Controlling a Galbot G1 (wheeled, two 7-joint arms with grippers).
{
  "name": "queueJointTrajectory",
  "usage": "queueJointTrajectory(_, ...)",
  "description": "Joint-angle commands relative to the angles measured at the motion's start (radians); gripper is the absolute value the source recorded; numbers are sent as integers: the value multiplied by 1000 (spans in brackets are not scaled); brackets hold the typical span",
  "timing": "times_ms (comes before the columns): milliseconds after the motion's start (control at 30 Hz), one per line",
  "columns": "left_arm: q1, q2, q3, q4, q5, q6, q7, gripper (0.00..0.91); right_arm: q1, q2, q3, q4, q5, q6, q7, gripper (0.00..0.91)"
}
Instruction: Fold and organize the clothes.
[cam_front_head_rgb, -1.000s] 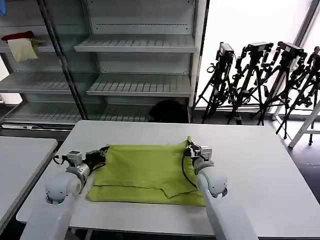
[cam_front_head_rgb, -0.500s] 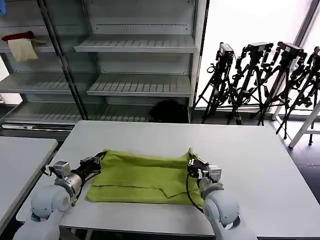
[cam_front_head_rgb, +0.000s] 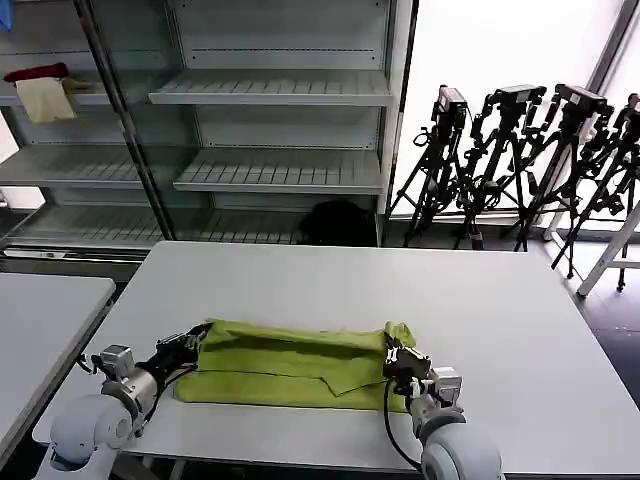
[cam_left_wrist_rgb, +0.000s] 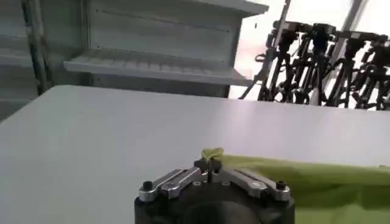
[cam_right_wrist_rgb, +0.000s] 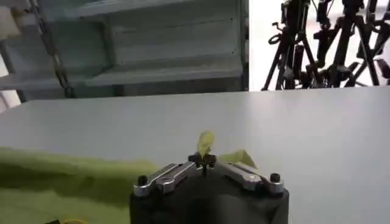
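The green T-shirt (cam_front_head_rgb: 290, 352) lies folded into a long band near the front of the white bench (cam_front_head_rgb: 520, 330). The left gripper (cam_front_head_rgb: 197, 338) and right gripper (cam_front_head_rgb: 391, 345) each have jaws clamped on an upper corner

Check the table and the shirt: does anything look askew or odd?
Nothing stands out. The lime-green T-shirt lies folded on the white table, its far corners pinched by the left end effector and right end effector.
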Motion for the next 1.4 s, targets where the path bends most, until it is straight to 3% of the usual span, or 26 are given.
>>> queueJointTrajectory(33, 29, 16, -13, 3, 87, -17, 18, 0, -68, 0, 8, 33, -45, 0, -15, 0)
queueJointTrajectory(267, 52, 7, -6, -29, 141, -11, 20, 10, -77, 0, -3, 30, -85, 0, -19, 0)
queueJointTrajectory(467, 82, -8, -6, -84, 191, -1, 11, 10, -81, 13, 2, 19, -177, 1, -24, 0)
queueJointTrajectory(500, 85, -10, -4, -86, 202, 2, 7, 20, -80, 17, 2, 14, -192, 1, -20, 907)
queueJointTrajectory(567, 91, -15, -2, -92, 228, 5, -1, 30, -80, 25, 6, 2, -264, 2, -25, 907)
queueJointTrajectory(600, 96, -17, -1, -96, 241, 5, -3, 252, -80, 30, 9, -2, -292, 2, -24, 907)
queueJointTrajectory(633, 103, -19, 1, -103, 267, 5, -8, 816, -81, 37, 13, -7, -319, 3, -26, 907)
queueJointTrajectory(667, 110, -22, 1, -108, 281, 2, -13, 907, -82, 43, 17, -8, -337, 3, -30, 907)
queueJointTrajectory(900, 135, -39, -9, -145, 287, 1, -37, 907, -92, 48, 23, -12, -449, 5, -35, 907)
queueJointTrajectory(1067, 158, -60, -35, -192, 261, -3, -82, 907, -109, 53, 72, 26, -447, 5, -49, 907)
queueJointTrajectory(1167, 181, -87, -45, -215, 216, -5, -156, 907, -104, 52, 123, 66, -358, 10, -45, 907)
queueJointTrajectory(1267, 215, -131, -37, -220, 188, -19, -229, 907, -59, 64, 228, 112, -41, 101, -38, 907)
queueJointTrajectory(1333, 230, -161, -27, -212, 163, -28, -260, 907, 4, 66, 292, 139, 171, 116, -25, 907)
queueJointTrajectory(1400, 234, -177, -17, -212, 146, -29, -299, 907, 58, 61, 339, 148, 246, 123, -24, 907)
